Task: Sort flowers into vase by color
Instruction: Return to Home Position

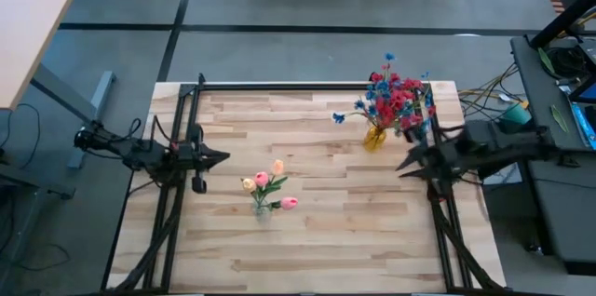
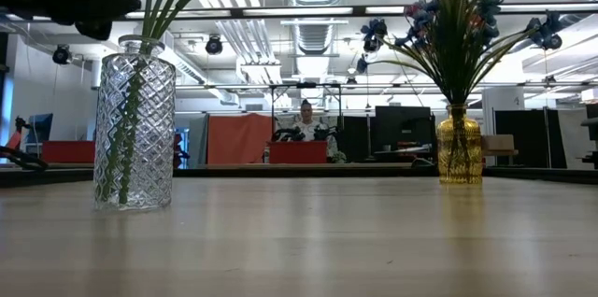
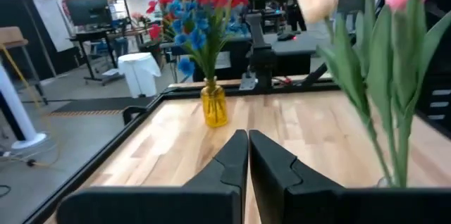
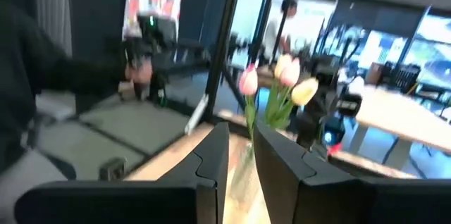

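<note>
Two vases filled, both hands empty

Red and blue clustered flowers [image 1: 399, 99] are seen standing together in the small yellow glass vase [image 1: 374, 137], which is set toward the far right of the pale wooden surface [image 1: 326, 240]. The clear cut-glass vase [image 2: 134, 129] is placed upright well to the left of that yellow vase and nearer the front. The pink, peach and cream tulip buds [image 1: 267, 182] are held in it on green stems. The left hand [image 1: 223, 156] is held above the surface far to the left of the yellow vase, beyond the clear one. Its fingers are seen almost together, with nothing gripped. The right hand [image 1: 402, 166] is found near the yellow vase, to its right and a little in front, and the vase is not touched. A narrow gap is shown between its fingers, and nothing is carried.
</note>
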You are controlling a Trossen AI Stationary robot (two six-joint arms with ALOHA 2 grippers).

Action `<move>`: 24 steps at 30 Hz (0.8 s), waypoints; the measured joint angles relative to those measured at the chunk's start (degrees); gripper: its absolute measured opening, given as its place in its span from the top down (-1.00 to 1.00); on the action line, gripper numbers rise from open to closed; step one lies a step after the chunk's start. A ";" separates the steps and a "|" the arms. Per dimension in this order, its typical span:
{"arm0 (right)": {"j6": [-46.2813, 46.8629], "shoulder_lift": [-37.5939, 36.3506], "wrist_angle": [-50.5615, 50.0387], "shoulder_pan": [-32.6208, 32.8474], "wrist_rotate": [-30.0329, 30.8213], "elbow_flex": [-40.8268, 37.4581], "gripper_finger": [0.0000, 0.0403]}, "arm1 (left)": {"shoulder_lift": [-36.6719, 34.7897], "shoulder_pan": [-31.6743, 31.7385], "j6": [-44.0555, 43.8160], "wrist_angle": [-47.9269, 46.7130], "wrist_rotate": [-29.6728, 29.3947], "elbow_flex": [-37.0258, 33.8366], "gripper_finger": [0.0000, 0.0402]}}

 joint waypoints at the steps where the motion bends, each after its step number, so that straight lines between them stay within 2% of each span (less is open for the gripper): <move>1: 0.76 -2.42 -1.11 0.00 -0.01 -0.60 0.70 | -0.34 0.00 0.37 -0.04 -0.14 -0.38 1.00; 4: 2.42 -8.74 -1.26 0.00 -0.05 -3.09 0.72 | -0.83 -0.02 0.71 -0.03 -3.97 -0.60 1.00; 9: 2.38 -16.34 -1.60 0.03 -0.04 -8.25 0.72 | -0.84 0.00 -1.20 0.09 -22.16 -0.47 1.00; 12: 0.87 -19.60 0.41 0.02 -0.23 -11.46 0.73 | -0.57 0.00 -2.60 0.07 -28.03 -0.44 1.00; 19: -7.83 -17.54 8.05 -0.02 -0.91 -18.45 0.74 | 0.14 0.00 -2.32 0.04 -28.19 -0.38 1.00; 22: -9.14 -16.98 13.83 0.00 1.72 -21.48 0.74 | 0.29 0.00 -2.30 -0.13 -28.16 -0.38 1.00; 24: -9.42 -16.80 15.82 0.00 5.78 -22.30 0.74 | 0.52 0.00 -2.30 0.04 -28.15 -0.38 1.00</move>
